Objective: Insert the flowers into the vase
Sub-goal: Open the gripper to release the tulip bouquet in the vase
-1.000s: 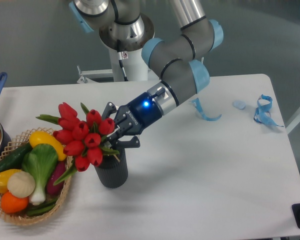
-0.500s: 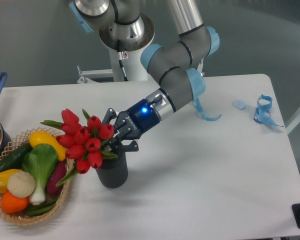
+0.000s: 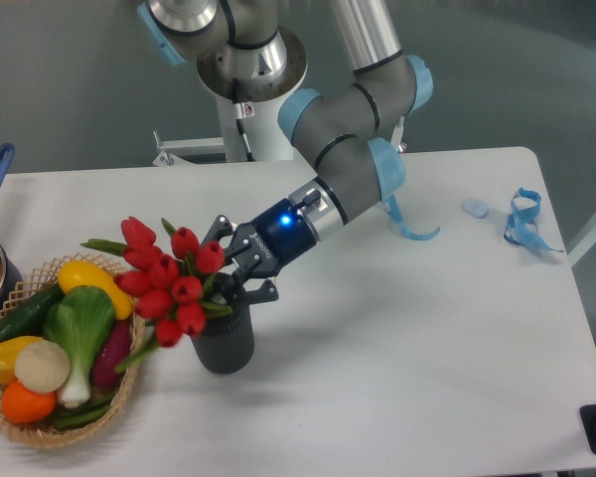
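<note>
Over the front-left part of the white table (image 3: 397,328) the hand (image 3: 228,270) sits right above the mouth of the vase (image 3: 223,343), its dark fingers closed around the stems of the flowers (image 3: 169,278) just where the bunch narrows. From where I stand the bouquet does not hang straight: its long axis runs on a slant, the red heads fanned out up and to the left of the hand, toward the wicker basket (image 3: 40,422) of toy vegetables, while the stem ends point down and to the right into the dark ribbed cylinder. How deep the stems reach I cannot say, since the hand and the leaves cover the rim; they look to be at the mouth or a little inside it. The vase stands upright directly below the grip, so the way left to go is almost purely downward along that slanted line, with the heads leaning out past the vase on the basket side. I would guess the bunch needs tipping more upright as it sinks, or it may lean on the left rim and tug the vase over. One long green leaf droops toward the basket's edge, close to it. A blue ribbon (image 3: 524,221) lies well apart on the right.
</note>
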{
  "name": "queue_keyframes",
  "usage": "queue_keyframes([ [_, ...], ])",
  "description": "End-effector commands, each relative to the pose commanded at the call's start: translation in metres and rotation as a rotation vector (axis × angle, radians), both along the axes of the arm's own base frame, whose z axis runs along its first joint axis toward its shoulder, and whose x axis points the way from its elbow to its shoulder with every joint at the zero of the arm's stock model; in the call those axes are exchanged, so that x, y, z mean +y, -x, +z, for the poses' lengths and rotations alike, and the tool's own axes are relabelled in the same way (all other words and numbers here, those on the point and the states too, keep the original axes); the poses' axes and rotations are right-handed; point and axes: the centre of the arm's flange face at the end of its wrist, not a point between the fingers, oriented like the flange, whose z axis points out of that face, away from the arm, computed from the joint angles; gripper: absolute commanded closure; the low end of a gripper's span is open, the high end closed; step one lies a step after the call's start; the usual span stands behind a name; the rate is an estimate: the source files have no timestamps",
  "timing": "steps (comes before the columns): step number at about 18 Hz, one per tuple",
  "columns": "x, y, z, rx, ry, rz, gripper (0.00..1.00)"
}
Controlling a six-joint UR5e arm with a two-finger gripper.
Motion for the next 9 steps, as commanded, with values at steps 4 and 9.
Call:
queue_keyframes([
  [4,-0.002,0.002,0.003,0.032,0.027,0.005,0.00],
  [9,-0.023,0.012,0.028,0.156,0.107,0.055,0.00],
])
